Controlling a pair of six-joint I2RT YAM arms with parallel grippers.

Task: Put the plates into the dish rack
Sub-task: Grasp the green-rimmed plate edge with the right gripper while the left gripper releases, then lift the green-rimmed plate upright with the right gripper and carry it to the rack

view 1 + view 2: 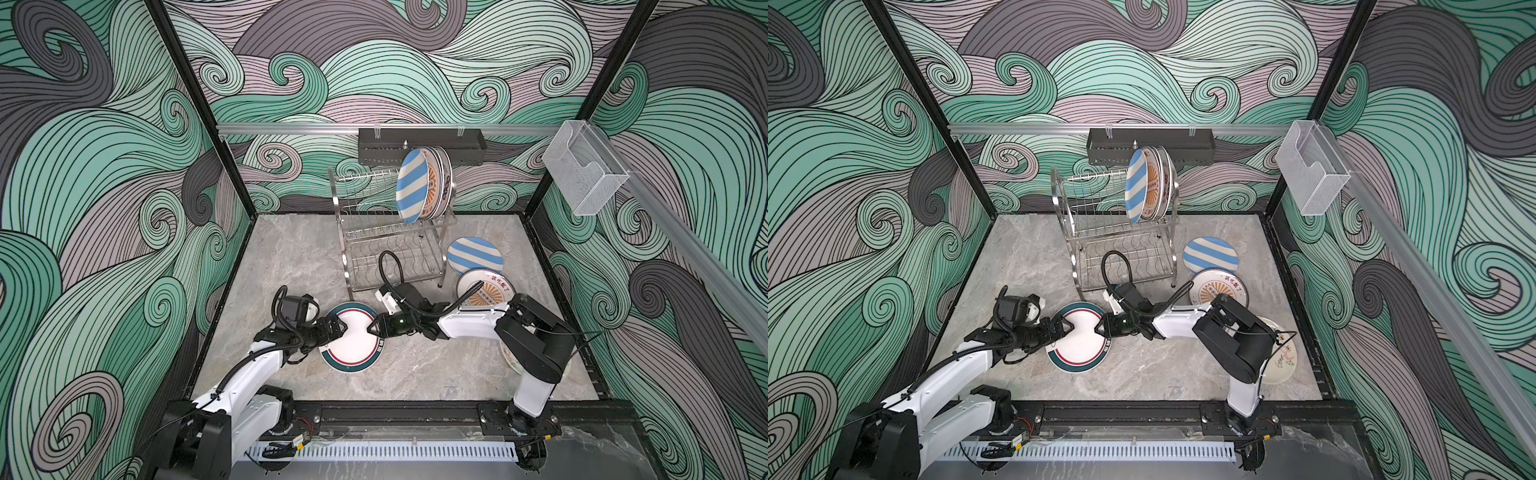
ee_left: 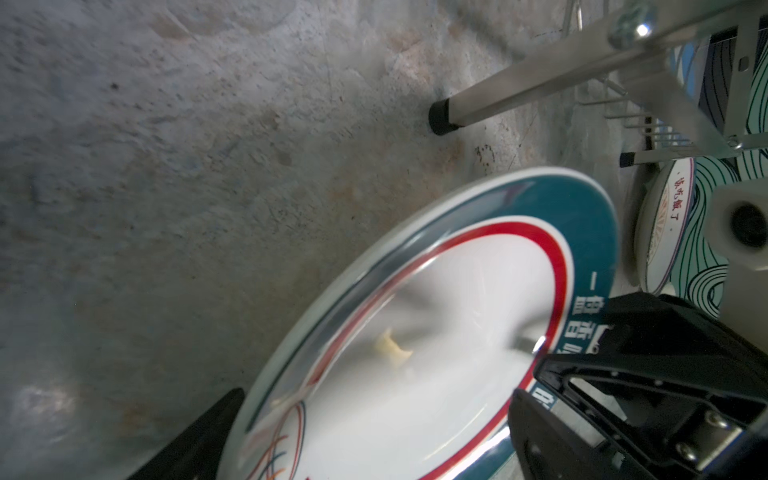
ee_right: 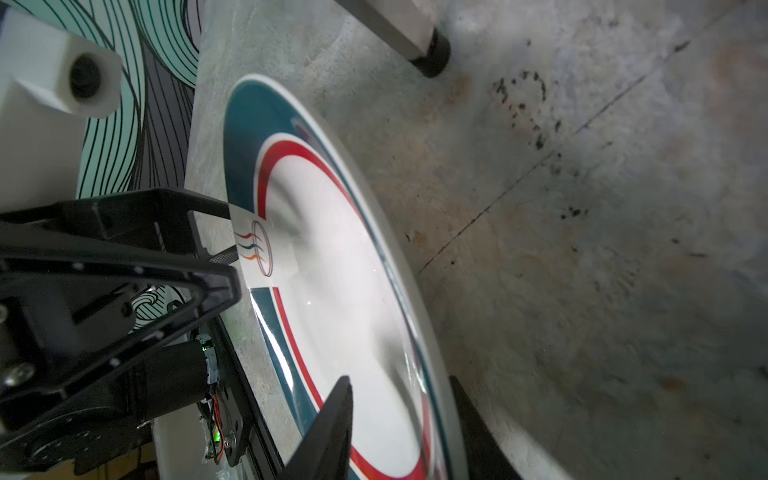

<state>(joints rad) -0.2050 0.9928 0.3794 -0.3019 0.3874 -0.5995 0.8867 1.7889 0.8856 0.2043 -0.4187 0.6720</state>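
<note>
**Plate bridges both pincers; rack waits just beyond**

The plate lies face up and nearly flat at the near middle of the bench. The left pincer is wide open at its left rim. The right pincer straddles the opposite rim, with a finger on each face and the jaws narrow. Whether they bite yet I cannot tell. The plate thus lies dead ahead of each pincer, on the line joining them. The rack stands just far of it and slightly right. Racked plates fill the right end of the top tier, and the slots to their left are free. The right arm looks nearer to the rack. The plate probably has to turn on edge to go in.
</note>
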